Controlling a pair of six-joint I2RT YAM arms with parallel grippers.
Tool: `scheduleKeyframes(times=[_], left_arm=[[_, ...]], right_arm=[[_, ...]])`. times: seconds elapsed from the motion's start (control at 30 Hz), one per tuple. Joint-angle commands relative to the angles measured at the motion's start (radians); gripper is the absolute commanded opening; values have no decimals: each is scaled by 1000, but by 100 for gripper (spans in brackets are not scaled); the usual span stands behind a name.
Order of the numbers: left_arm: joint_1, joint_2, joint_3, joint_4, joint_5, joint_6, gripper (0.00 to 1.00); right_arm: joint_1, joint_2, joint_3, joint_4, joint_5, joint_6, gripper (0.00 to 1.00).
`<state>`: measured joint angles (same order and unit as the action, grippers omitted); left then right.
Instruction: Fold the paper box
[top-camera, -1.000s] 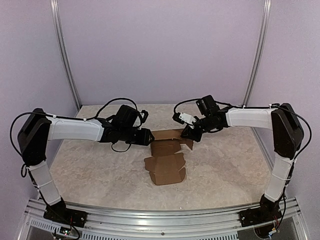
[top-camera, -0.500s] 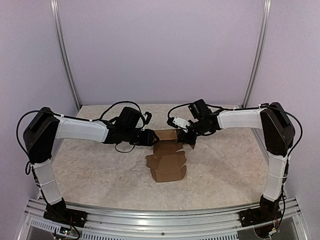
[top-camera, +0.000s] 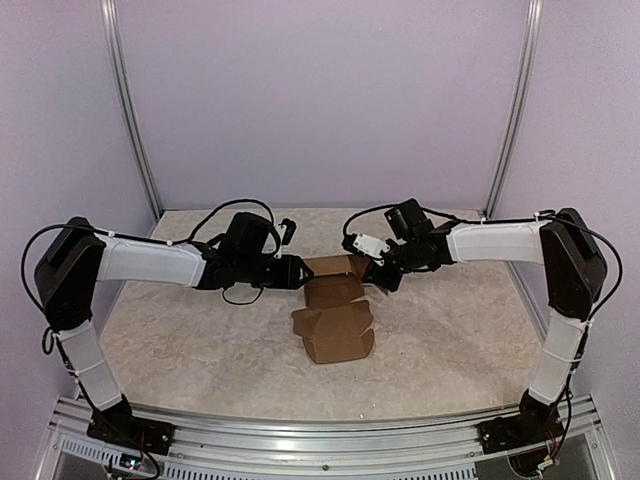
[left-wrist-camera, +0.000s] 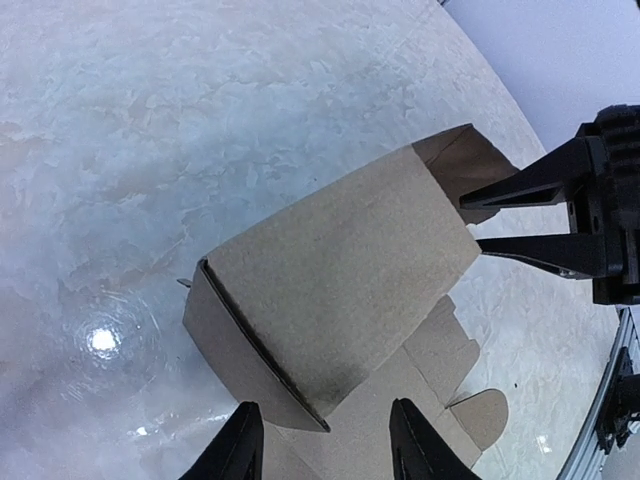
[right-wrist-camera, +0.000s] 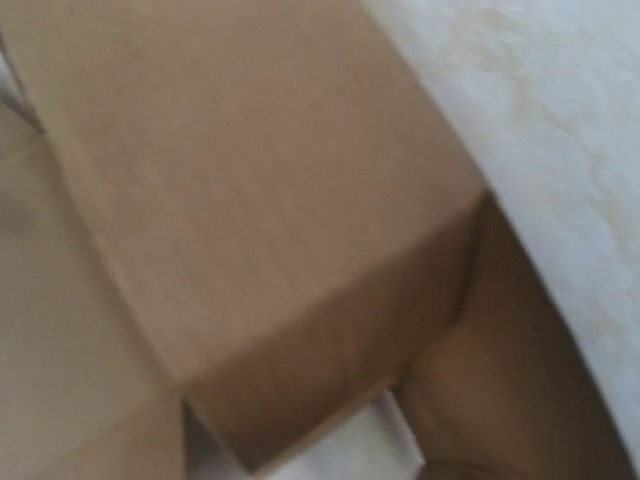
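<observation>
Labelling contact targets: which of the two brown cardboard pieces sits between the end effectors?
The far piece, flanked by the left end effector and the right end effector. The near piece lies lower in the top view, with neither beside it.

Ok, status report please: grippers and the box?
Left gripper open, astride near corner of paper box. Right gripper slightly open at far flap. Box partly folded, flaps loose. Nothing blocking.

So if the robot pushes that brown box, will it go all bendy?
Probably bendy: the paper box is thin cardboard with loose flaps sticking out. It's likely light, so a push may slide it across the smooth table. Its hollow, half-folded shape could squash easily.
</observation>
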<state>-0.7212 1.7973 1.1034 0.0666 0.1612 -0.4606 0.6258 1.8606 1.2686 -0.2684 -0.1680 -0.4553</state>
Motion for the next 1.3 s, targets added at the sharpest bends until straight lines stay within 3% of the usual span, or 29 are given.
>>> scheduleKeyframes(times=[0.0, 0.4, 0.67, 0.93, 1.07, 1.27], left_arm=[[21, -57, -9, 4, 9, 26, 42], [80, -70, -85, -26, -76, -67, 41], [84, 69, -45, 10, 50, -138, 37], [72, 56, -75, -18, -4, -156, 37], [71, -41, -157, -7, -63, -98, 40], [59, -126, -180, 34, -25, -18, 41]], right_arm=[[10, 8, -27, 28, 83, -13, 24], [11, 128, 10, 74, 161, -42, 23], [11, 164, 29, 94, 101, -35, 23], [10, 134, -4, 124, 43, -44, 25], [-11, 100, -7, 81, 40, -10, 29], [-25, 100, 29, 37, -142, 92, 48]])
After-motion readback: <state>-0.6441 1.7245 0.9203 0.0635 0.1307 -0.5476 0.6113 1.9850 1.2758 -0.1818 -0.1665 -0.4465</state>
